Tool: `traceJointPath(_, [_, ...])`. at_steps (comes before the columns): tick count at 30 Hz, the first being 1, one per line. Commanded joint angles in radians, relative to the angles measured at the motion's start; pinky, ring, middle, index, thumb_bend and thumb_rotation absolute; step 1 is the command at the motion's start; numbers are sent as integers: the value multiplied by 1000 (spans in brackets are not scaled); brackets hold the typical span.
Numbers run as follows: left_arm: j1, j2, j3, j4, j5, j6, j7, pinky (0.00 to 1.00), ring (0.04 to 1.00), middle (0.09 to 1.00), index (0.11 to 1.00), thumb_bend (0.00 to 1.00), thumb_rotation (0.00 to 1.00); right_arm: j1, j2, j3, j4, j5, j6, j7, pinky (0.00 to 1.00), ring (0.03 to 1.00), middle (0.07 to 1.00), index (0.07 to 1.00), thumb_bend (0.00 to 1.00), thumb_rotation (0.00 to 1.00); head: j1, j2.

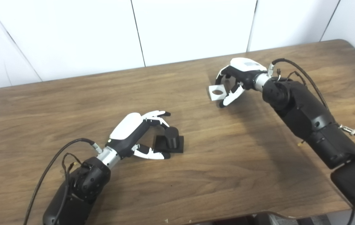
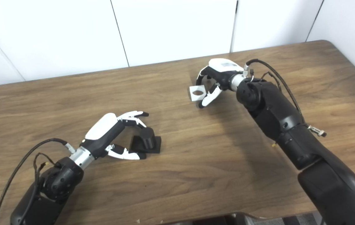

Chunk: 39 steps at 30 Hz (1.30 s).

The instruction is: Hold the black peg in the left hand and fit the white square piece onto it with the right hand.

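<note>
The black peg (image 1: 171, 137), a short cylinder on a square black base, stands on the wooden table (image 1: 196, 175) left of centre. My left hand (image 1: 140, 132) reaches around it from the left, fingers above and thumb below the base, still spread and open. My right hand (image 1: 235, 79) is at the far right of centre, raised a little above the table. It is closing on the white square piece (image 1: 217, 92), a flat white block with a round hole facing the camera, at its fingertips.
White wall panels (image 1: 193, 28) stand behind the table's far edge. The table's front edge runs along the bottom of the picture, with a dark object (image 1: 258, 218) just below it.
</note>
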Motion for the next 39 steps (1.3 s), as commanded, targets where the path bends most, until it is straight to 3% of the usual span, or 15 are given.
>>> traceJointPath(1, [41, 44, -12, 23, 30, 75, -70, 790, 906, 885, 566, 878, 209, -40, 5, -3, 17, -4, 0, -11, 674, 814, 840, 630, 714, 254, 2, 2])
traceJointPath(3, [43, 44, -13, 18, 31, 79, -73, 796, 908, 886, 567, 875, 209, -40, 9, -3, 28, -4, -1, -22, 676, 814, 837, 621, 709, 249, 8, 4])
traceJointPath(4, [43, 45, -13, 17, 31, 79, -74, 798, 908, 888, 568, 874, 211, -40, 11, -4, 35, -2, -6, -30, 679, 813, 832, 547, 595, 192, 8, 4])
traceJointPath(5, [43, 44, -13, 18, 31, 78, -73, 797, 906, 887, 567, 875, 211, -39, 14, -4, 42, -2, -9, -38, 672, 806, 825, 512, 542, 165, 8, 4])
traceJointPath(7, [43, 44, -14, 18, 31, 78, -73, 796, 905, 886, 566, 876, 208, -39, 17, -1, 55, -3, -16, -52, 662, 798, 819, 498, 521, 154, 8, 4])
traceJointPath(28, [41, 39, -16, 16, 33, 96, -68, 798, 909, 886, 569, 874, 204, -13, 22, -11, 75, -1, -93, -197, 676, 796, 770, 483, 518, 138, 19, 8])
traceJointPath(33, [38, 36, -17, 27, 35, 97, -65, 792, 909, 887, 568, 869, 202, 5, 6, -38, 13, 13, -112, -215, 648, 783, 759, 483, 518, 137, 14, 8])
traceJointPath(39, [39, 29, -20, 45, 41, 88, -49, 791, 902, 881, 565, 865, 202, 39, -14, -90, -126, 40, -85, -183, 673, 799, 764, 482, 519, 138, 17, 9])
